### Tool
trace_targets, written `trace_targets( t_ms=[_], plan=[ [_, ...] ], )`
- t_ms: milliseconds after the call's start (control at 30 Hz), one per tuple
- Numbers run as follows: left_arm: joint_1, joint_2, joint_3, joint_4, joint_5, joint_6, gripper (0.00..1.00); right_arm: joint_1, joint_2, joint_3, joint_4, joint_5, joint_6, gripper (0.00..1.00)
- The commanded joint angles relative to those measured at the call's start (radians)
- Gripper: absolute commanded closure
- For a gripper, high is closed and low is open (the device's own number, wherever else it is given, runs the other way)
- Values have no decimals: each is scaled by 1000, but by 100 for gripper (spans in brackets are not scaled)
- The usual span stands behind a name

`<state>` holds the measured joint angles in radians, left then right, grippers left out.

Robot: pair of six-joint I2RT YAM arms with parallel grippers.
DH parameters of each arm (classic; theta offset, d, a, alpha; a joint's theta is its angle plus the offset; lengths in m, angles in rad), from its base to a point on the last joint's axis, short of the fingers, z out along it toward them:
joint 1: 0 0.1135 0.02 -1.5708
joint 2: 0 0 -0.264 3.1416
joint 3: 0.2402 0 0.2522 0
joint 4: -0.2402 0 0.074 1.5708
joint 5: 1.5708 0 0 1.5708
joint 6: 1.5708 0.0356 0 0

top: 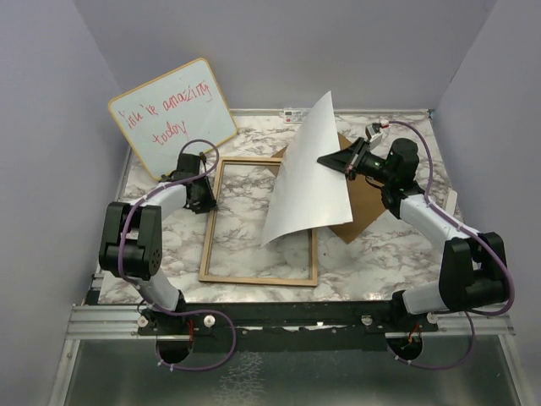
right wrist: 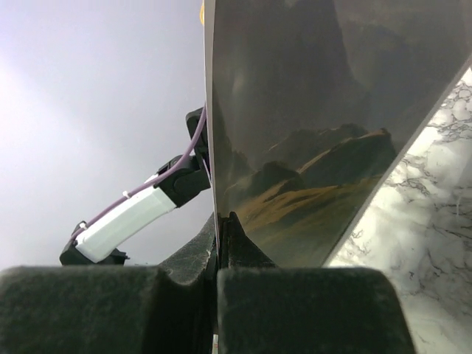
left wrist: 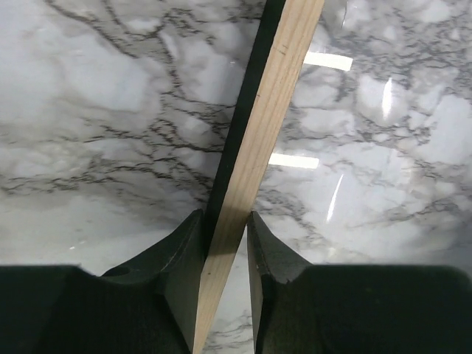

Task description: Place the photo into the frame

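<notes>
Top view: photo (top: 308, 173) hid frame's (top: 213, 224) 1-2 o'clock corner & most of brown board (top: 368, 205). Small red-white item (top: 294, 114) at 12 o'clock was too small to ID. R wrist view: photo cut off at 12 & 3 o'clock edges.

Beneath my left pincer (left wrist: 225, 221) spreads a glossy white marble-patterned tabletop with grey veins (left wrist: 110, 110). Just ahead of the pincer and to its right, two bright rectangular glints of light (left wrist: 293, 160) lie on that surface. Left of my right pincer (right wrist: 223, 221) stands a plain pale lavender-grey wall (right wrist: 88, 88). More of the same walling closes the far side. A ribbed silver metal rail (top: 101, 321) runs along the near edge behind both.
</notes>
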<state>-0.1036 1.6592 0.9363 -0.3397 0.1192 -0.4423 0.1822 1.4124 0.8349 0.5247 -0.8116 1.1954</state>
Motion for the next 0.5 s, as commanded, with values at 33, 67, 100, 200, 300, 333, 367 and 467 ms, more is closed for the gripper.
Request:
trace_targets(
  t_ms=[33, 67, 100, 200, 300, 333, 367, 467],
  plan=[
    [-48, 57, -6, 80, 107, -106, 72, 5, -18, 35, -46, -3, -34, 99],
    [-53, 62, -5, 86, 107, -121, 73, 6, -17, 35, -46, -10, -34, 99],
    [-55, 65, -6, 95, 114, -136, 73, 7, -14, 35, -44, -18, -34, 99],
    [-65, 68, -11, 113, 134, -167, 73, 17, -6, 32, -31, -24, -28, 99],
    [-73, 64, -20, 122, 157, -180, 71, 48, 19, 41, -2, -27, -12, 99],
    [-73, 62, -20, 118, 158, -180, 68, 63, 28, 43, 18, -26, -1, 99],
    [-73, 56, -18, 107, 150, -176, 65, 79, 37, 46, 37, -21, 9, 99],
    [-71, 27, -7, 65, 113, -157, 56, 136, 69, 66, 92, -14, 36, 99]
  ],
)
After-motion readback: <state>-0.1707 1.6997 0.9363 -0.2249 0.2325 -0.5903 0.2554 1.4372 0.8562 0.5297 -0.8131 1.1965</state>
